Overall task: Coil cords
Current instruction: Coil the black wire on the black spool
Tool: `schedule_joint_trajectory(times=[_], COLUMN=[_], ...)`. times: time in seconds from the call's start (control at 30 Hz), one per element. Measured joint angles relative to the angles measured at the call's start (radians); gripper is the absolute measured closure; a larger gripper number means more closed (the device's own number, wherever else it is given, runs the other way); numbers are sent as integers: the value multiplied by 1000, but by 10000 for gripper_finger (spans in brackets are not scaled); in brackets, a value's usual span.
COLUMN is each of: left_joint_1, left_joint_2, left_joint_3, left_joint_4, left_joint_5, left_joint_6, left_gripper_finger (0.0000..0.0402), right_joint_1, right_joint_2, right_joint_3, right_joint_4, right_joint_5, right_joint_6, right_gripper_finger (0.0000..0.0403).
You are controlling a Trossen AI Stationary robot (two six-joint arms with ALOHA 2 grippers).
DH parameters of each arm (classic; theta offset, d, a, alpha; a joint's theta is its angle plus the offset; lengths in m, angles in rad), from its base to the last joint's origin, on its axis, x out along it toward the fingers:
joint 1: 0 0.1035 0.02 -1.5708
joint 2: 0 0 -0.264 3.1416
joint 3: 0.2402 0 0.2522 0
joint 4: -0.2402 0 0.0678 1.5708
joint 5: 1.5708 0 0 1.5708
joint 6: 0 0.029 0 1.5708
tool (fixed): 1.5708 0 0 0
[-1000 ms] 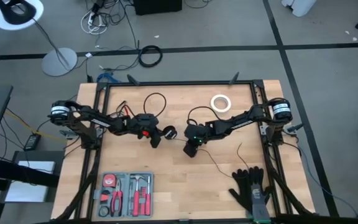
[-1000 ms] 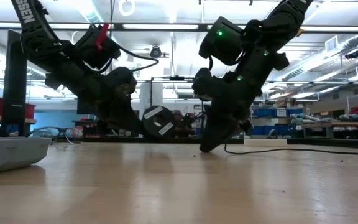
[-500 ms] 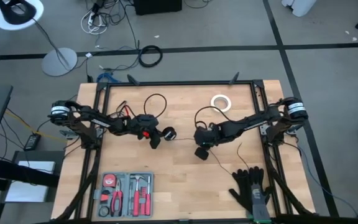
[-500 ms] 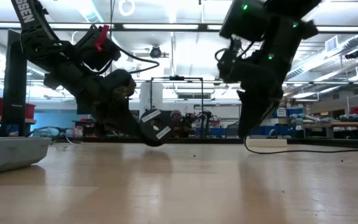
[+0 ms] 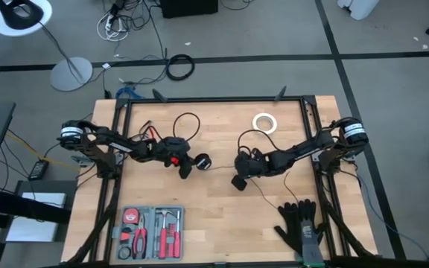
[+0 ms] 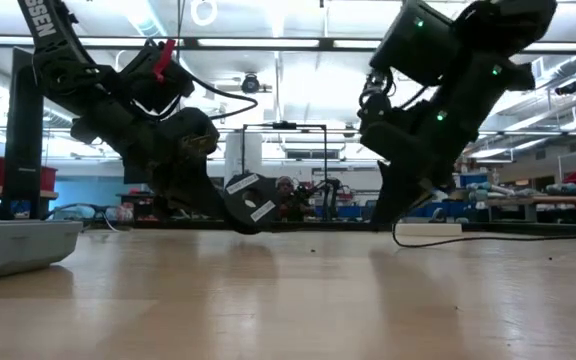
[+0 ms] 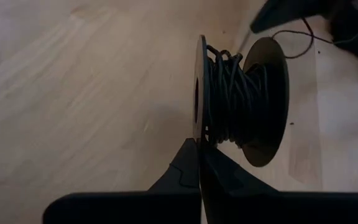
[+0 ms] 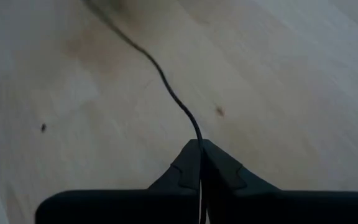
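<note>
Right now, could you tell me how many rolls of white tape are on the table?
1: the white tape ring lies flat near the table's far edge, beside the right arm. Nothing suggests another, though the arms could hide one.

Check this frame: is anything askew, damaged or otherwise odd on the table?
Nothing looks damaged. The thin black cord sits unevenly on the small black spool, its turns crossing, and its tail trails loose across the wooden table. Left pincer holds the spool; right pincer pinches the cord.

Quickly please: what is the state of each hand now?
Left hand: closed on the spool rim.
Right hand: closed on the black cord.
</note>
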Motion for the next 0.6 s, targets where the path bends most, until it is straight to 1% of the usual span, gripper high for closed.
schedule_joint_trajectory(times=[0.13,0.27,0.37,0.43,0.53,0.6], left_joint_1=[-18,-34,-40,-42,-42,-42], left_joint_2=[0,0,1,1,1,1], left_joint_3=[0,0,0,0,5,14], left_joint_4=[-4,-27,-34,-28,-27,-27], left_joint_5=[4,4,-28,-52,-76,-80], left_joint_6=[15,18,13,13,10,10], left_gripper_finger=[402,402,402,402,402,402], right_joint_1=[-32,-59,-80,-97,-120,-131], right_joint_2=[-4,-24,-31,-34,-25,-12], right_joint_3=[4,33,55,77,98,119], right_joint_4=[9,21,94,187,296,327], right_joint_5=[6,-25,-69,-109,-141,-158], right_joint_6=[11,-51,-104,-145,-187,-216], right_gripper_finger=[400,401,401,401,402,402])
